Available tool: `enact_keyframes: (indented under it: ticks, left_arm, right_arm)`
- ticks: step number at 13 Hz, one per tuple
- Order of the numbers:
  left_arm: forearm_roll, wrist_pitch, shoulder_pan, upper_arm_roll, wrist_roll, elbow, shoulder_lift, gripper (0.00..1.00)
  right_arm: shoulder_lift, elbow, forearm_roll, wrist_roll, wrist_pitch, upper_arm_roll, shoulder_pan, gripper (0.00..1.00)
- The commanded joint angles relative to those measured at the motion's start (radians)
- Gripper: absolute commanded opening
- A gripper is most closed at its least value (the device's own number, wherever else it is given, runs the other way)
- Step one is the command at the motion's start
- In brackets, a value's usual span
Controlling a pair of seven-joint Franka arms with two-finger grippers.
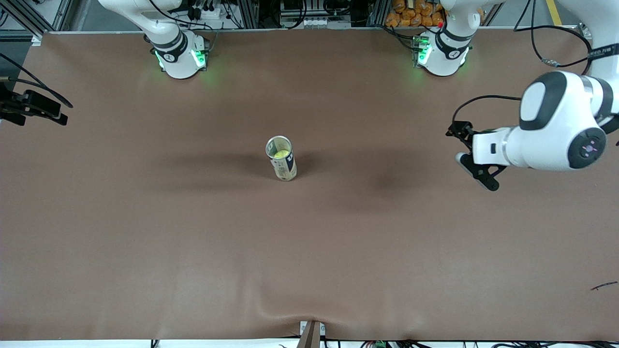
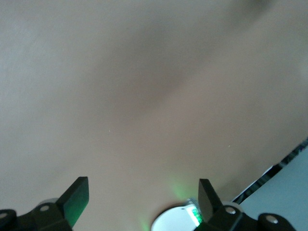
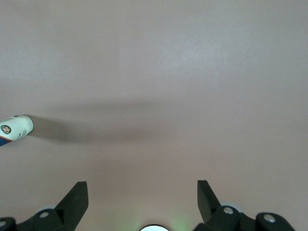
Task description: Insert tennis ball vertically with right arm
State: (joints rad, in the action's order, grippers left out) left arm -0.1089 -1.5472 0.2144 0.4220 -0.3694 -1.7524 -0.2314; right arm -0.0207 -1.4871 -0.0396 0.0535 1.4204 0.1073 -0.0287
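A tall can [image 1: 284,168] stands upright in the middle of the brown table, its mouth open. A yellow-green tennis ball [image 1: 282,154] sits inside it, just below the rim. My right gripper [image 1: 31,108] hangs at the right arm's end of the table, well away from the can. In the right wrist view that gripper [image 3: 143,192] is open and holds nothing, and the can [image 3: 14,127] shows at the picture's edge. My left gripper [image 1: 471,157] is moving over the left arm's end of the table, open and empty [image 2: 144,192].
The brown table cover [image 1: 309,251] has a wrinkle at the edge nearest the front camera. The right arm's base [image 1: 179,55] and the left arm's base [image 1: 442,53] stand along the table's back edge. A small dark scrap [image 1: 604,285] lies near the left arm's end.
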Motion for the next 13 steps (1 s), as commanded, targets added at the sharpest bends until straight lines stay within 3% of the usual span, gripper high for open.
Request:
enact_keyframes:
  ticks: [1, 7, 13]
  left_arm:
    - [0.089, 0.027, -0.006, 0.066, 0.278, 0.013, 0.029, 1.00]
    - [0.161, 0.027, 0.040, 0.061, 0.333, 0.102, 0.047, 1.00]
    - [0.156, 0.027, 0.066, 0.058, 0.368, 0.100, 0.118, 1.00]
  right_arm:
    - [0.005, -0.004, -0.016, 0.016, -0.005, -0.009, 0.015, 1.00]
    - [0.005, -0.006, -0.016, 0.012, -0.003, -0.009, 0.015, 1.00]
    - [0.004, -0.006, -0.014, 0.009, 0.002, -0.009, 0.012, 1.00]
